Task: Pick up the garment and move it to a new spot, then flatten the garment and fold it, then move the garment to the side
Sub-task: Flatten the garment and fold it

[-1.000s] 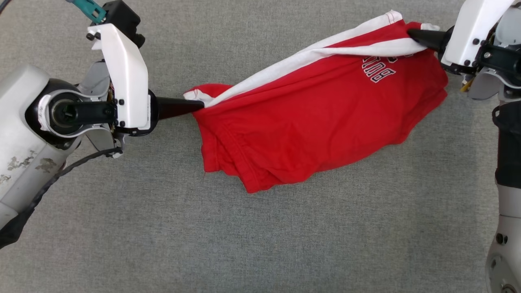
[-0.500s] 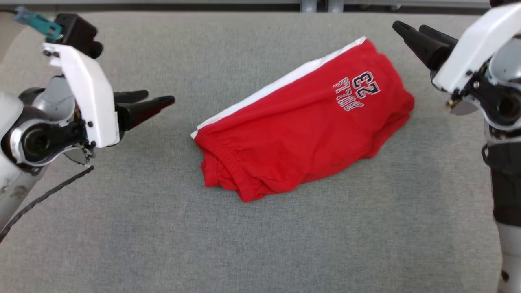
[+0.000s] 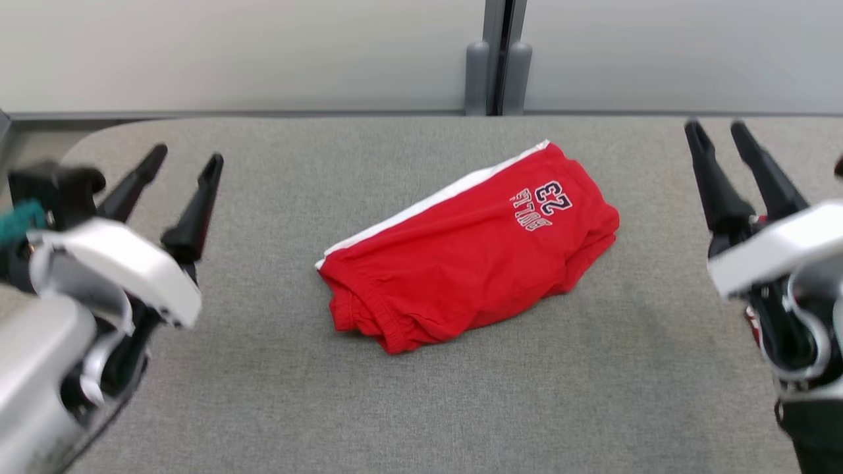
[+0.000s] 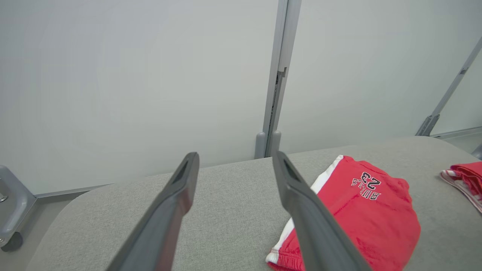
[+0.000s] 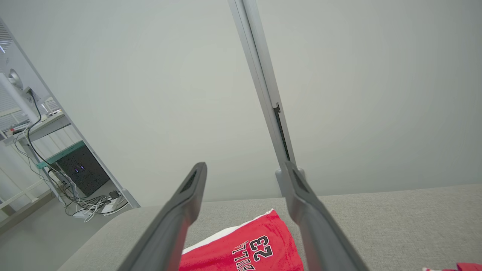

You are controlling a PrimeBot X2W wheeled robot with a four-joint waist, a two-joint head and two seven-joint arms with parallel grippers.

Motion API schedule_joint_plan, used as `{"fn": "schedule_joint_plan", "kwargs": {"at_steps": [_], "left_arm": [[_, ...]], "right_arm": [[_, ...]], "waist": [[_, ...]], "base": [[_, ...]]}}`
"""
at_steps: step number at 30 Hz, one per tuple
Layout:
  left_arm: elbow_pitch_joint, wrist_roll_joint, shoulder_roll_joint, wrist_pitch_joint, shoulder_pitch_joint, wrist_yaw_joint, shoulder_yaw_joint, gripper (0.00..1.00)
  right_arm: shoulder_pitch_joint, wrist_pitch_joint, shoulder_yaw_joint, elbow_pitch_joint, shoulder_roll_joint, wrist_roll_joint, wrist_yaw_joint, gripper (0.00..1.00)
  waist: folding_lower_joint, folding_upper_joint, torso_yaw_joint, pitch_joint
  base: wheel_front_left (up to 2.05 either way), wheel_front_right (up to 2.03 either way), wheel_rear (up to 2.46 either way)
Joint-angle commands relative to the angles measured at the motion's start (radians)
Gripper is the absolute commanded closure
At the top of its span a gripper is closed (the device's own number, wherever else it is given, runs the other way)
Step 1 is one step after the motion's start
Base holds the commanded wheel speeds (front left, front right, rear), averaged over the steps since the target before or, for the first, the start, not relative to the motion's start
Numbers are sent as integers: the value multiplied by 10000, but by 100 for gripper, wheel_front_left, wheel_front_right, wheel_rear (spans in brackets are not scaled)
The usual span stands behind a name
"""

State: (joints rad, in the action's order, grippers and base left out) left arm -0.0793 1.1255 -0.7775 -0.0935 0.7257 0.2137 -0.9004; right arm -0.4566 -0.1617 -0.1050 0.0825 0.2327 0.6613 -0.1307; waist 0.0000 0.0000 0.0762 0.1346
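Both grippers have let go since a second back, when each was pinched on an end of the shorts. Now the left gripper (image 3: 187, 157) hangs with fingers spread wide, holding nothing, near the left edge of the grey surface (image 3: 395, 408). The right gripper (image 3: 714, 126) is the same deal, splayed and empty by the right edge. The red shorts (image 3: 474, 257) lie folded mid-surface, between the two and touching neither. Their long axis runs diagonally, waistband end near-left, printed end far-right. I'd guess the right one's slightly nearer for the move aside. Another red striped garment (image 4: 465, 177) lies by the right edge.
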Motion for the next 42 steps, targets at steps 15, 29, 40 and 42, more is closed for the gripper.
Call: {"fn": "schedule_joint_plan", "kwargs": {"at_steps": [15, 29, 40, 42], "left_arm": [[2441, -2630, 1209, -1719, -5281, 2637, 2723, 0], [2631, -4188, 2609, -1723, -6178, 1458, 3597, 0], [2306, -4650, 3413, -1724, -5852, 999, 3323, 0], [2232, -4695, 3508, -1724, -5818, 940, 3310, 0]], "right_arm": [[3517, 1920, 606, -650, -538, -720, -5, 0], [610, 1274, 47, 2148, 926, -214, -5, 0], [-1962, -690, -621, 6154, 1711, 756, -5, 0], [-2265, -1092, -574, 6823, 1786, 938, -5, 0]], "waist": [[0, 0, 55, -832], [0, 0, 1402, 186], [0, 0, 2878, 933], [0, 0, 3068, 1010]], "base": [[0, 0, 0], [0, 0, 0], [0, 0, 0], [0, 0, 0]]}}
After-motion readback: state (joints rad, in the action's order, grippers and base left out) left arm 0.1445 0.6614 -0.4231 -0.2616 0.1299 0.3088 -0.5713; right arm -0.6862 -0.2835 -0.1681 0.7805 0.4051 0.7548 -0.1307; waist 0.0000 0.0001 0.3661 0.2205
